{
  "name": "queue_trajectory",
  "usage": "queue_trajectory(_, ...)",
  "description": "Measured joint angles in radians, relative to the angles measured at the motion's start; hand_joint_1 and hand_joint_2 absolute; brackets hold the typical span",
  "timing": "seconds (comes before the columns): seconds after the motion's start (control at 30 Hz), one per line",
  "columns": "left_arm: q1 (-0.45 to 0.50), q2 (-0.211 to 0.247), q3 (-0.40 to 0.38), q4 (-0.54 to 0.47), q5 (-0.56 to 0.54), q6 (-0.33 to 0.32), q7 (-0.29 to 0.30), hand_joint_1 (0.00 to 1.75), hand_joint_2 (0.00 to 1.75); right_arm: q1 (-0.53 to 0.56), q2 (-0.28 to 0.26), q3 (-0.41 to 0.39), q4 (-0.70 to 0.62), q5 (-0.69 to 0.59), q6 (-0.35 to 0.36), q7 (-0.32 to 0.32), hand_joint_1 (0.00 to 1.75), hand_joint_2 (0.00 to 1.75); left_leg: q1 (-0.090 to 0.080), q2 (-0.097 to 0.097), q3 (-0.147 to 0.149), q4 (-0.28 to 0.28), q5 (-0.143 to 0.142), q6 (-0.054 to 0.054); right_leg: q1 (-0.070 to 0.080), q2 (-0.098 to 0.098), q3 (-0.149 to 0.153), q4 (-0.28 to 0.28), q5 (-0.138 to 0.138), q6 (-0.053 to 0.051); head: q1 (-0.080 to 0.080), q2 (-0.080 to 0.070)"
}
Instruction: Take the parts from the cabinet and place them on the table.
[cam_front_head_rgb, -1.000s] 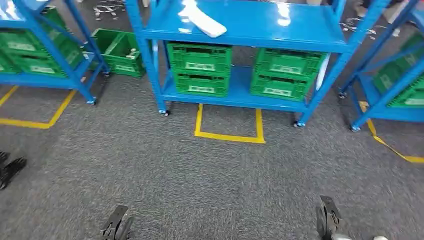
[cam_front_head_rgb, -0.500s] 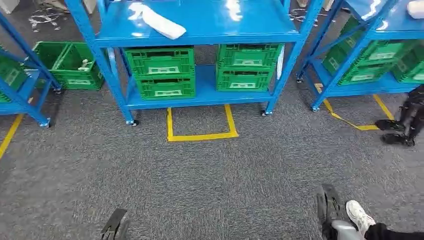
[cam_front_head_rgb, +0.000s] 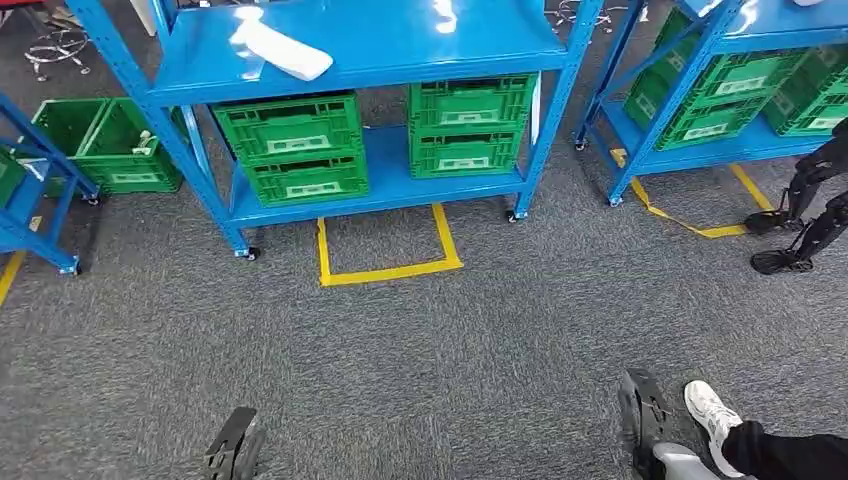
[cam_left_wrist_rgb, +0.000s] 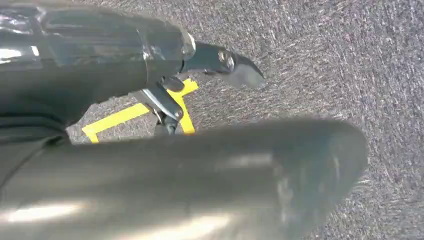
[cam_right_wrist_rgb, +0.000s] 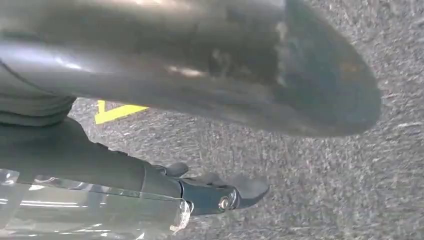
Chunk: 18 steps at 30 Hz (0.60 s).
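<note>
Camera panned; blue cabinet (cam_front_head_rgb: 360, 50) further left in view

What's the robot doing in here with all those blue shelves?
It stands on grey carpet facing a blue rack. A white part lies on the upper shelf, with green crates on the shelf below. The left hand and right hand hang low and hold nothing. A person's white shoe is beside the right hand.
</note>
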Motion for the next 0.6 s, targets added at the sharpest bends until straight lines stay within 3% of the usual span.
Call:
queue_trajectory(0.2,0.0,-0.003,0.0,0.005,-0.001,0.0,0.001,0.0,0.0,-0.014,0.002,0.011,0.0,0.006,0.003,0.0,0.0,0.0,0.001,-0.01,0.002,-0.007,0.006,-0.012,0.001,-0.008,0.002,0.001,-0.004,-0.006,-0.014,0.0)
queue_trajectory(0.6,0.0,-0.005,0.0,0.013,-0.004,0.001,0.002,0.0,0.0,-0.018,0.005,0.013,0.002,0.006,0.005,0.0,0.0,0.0,-0.003,-0.012,0.005,-0.008,0.006,-0.014,-0.004,-0.011,0.007,0.0,-0.003,-0.007,-0.014,0.0)
